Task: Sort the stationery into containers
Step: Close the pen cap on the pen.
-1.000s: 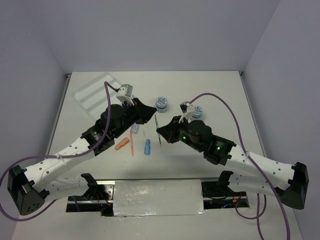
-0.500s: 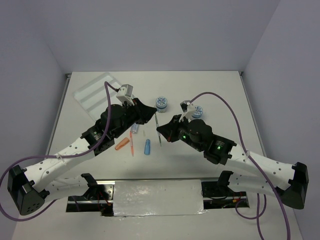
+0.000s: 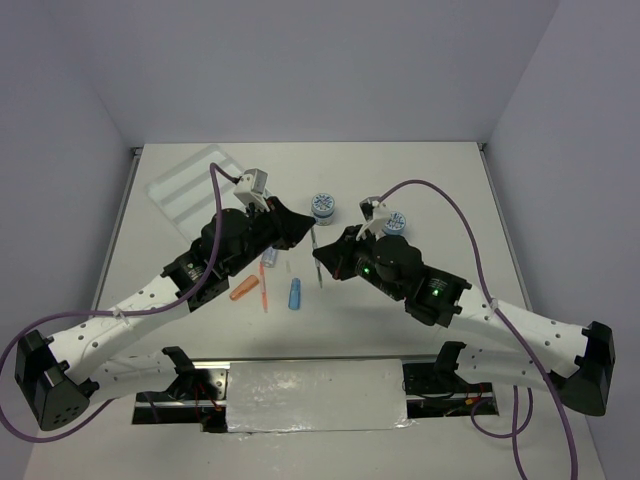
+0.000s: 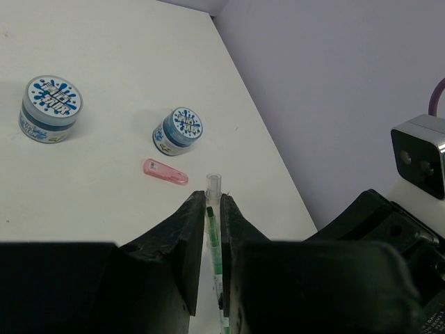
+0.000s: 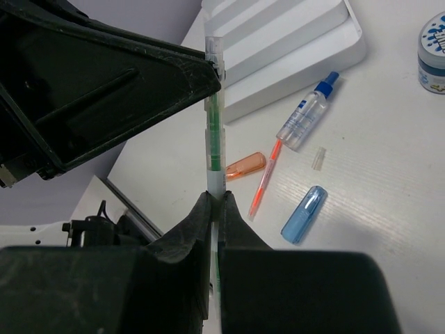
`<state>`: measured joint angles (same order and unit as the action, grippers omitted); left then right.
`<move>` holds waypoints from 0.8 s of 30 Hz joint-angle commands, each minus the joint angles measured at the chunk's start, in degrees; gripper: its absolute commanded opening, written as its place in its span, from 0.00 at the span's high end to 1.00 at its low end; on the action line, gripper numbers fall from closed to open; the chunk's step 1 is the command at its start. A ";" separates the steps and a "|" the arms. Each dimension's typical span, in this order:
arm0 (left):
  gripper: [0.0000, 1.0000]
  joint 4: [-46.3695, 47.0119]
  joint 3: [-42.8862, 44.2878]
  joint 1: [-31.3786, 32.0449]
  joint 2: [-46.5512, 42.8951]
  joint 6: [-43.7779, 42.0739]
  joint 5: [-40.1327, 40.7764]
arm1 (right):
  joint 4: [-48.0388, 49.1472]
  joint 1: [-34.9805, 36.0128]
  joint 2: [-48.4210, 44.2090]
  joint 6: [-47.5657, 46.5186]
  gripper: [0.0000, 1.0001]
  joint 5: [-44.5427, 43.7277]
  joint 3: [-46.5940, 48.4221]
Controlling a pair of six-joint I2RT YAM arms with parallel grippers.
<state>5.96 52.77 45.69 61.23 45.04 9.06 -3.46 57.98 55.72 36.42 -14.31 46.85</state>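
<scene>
A thin green pen is held off the table between both grippers. My left gripper is shut on one end, and the pen shows between its fingers. My right gripper is shut on the middle, with the pen sticking out forward. The white four-compartment tray lies at the far left and also shows in the right wrist view. Two blue-white pots stand behind the grippers.
On the table below lie a blue-capped clear bottle, an orange cap, an orange pen, a blue cap and a small clear piece. A pink cap lies near the smaller pot.
The right gripper and the pen have shifted very slightly up and to the left. The left arm has barely moved.
</scene>
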 commanded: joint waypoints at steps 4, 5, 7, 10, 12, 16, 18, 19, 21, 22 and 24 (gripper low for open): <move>0.75 3.01 -1.35 0.27 -1.82 0.58 -1.68 | 2.14 0.38 0.26 -2.23 1.00 -2.30 4.04; 0.75 3.18 -1.71 0.27 -1.91 0.75 -1.85 | 2.58 0.30 0.44 -2.58 1.00 -2.31 4.13; 0.75 3.71 -2.23 0.27 -2.34 1.19 -2.12 | 3.29 0.30 0.52 -3.99 1.00 -2.92 4.30; 0.75 4.24 -2.85 0.27 -2.52 1.81 -3.60 | 6.62 0.30 0.61 -6.18 1.00 -4.06 3.87; 0.75 4.50 -3.29 0.27 -2.61 2.07 -4.31 | 9.34 0.38 0.61 -7.67 1.00 -4.76 3.60; 0.75 4.77 -4.69 0.27 -3.14 1.99 -4.93 | 13.39 0.21 -0.44 -9.00 1.00 -5.73 2.28; 0.75 5.64 -5.31 0.27 -3.66 2.16 -5.54 | 17.42 0.30 -0.70 -9.26 1.00 -5.91 1.23; 0.75 5.99 -5.75 0.27 -3.66 2.16 -5.81 | 18.92 0.30 -0.79 -9.61 1.00 -5.30 0.27; 0.74 6.70 -6.01 0.27 -3.84 1.90 -6.16 | 21.91 0.30 -0.44 -10.66 1.00 -4.60 -0.09; 0.74 6.87 -6.19 0.36 -3.93 1.72 -6.25 | 22.27 0.30 -0.09 -10.93 1.00 -4.33 0.08; 0.71 7.14 -6.37 0.36 -4.28 0.58 -6.16 | 21.75 0.21 0.00 -11.20 1.00 -3.45 0.70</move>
<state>14.28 48.01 45.15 57.67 46.63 7.77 5.98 58.41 56.45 27.27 -16.29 45.69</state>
